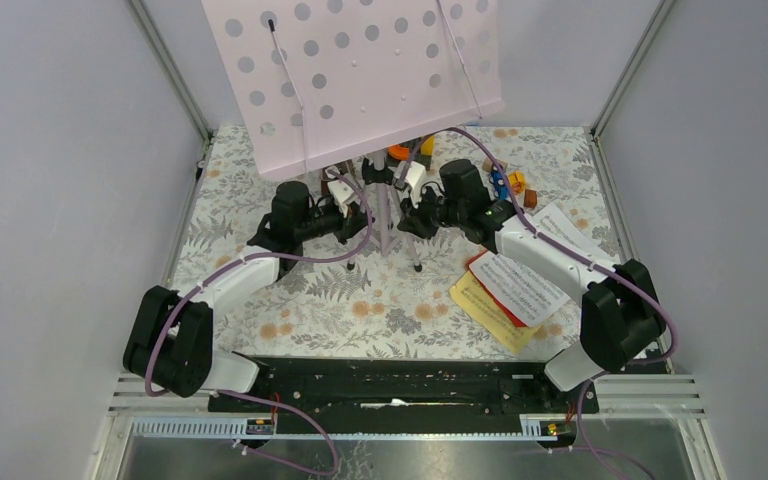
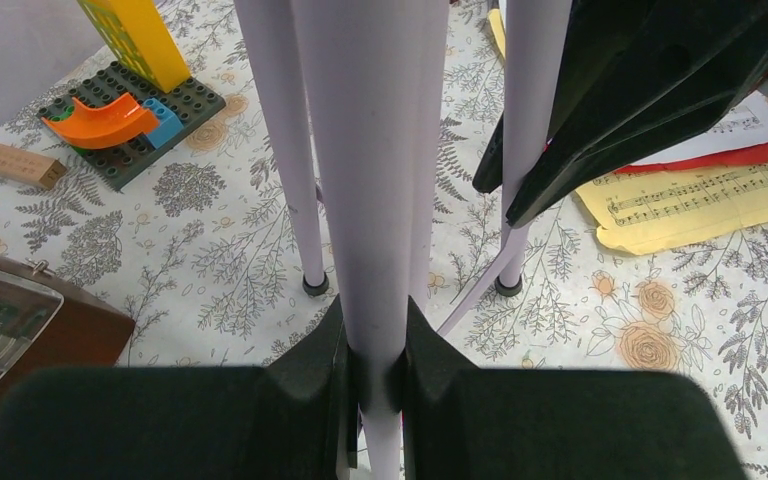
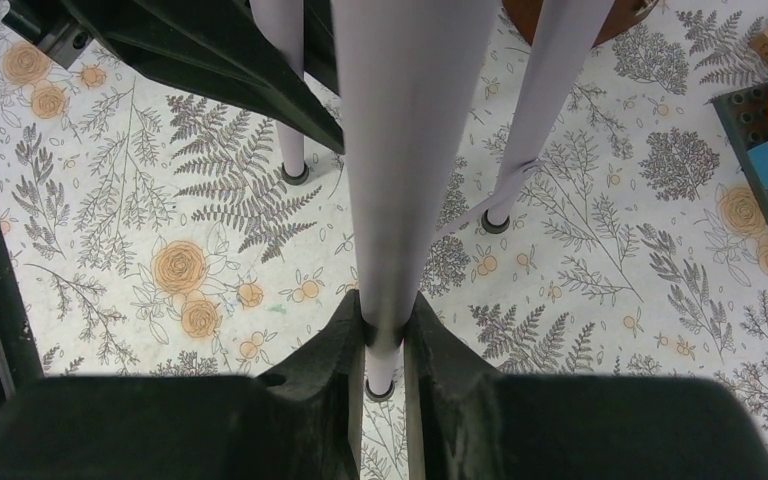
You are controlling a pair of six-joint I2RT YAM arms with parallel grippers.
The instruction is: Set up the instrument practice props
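The pale pink perforated panel (image 1: 360, 70) stands tilted on top of the lilac tripod (image 1: 388, 215) at the middle back of the table. My left gripper (image 2: 375, 340) is shut on one lilac tube (image 2: 375, 180) from the left side. My right gripper (image 3: 385, 320) is shut on a lilac leg (image 3: 400, 150) whose black foot (image 3: 380, 388) rests on the cloth. Two other feet touch the cloth. In the top view the left gripper (image 1: 352, 215) and right gripper (image 1: 415, 215) face each other across the tripod. White (image 1: 520, 285), red (image 1: 478, 265) and yellow (image 1: 485, 310) sheet-music pages lie stacked at right.
Orange, yellow and blue toy blocks on a dark base (image 2: 125, 110) sit behind the tripod, with a small wooden block (image 2: 17, 163) beside them. A brown box with a glass face (image 2: 20, 320) lies near the left gripper. Grey enclosure walls (image 1: 60, 200) bound the table.
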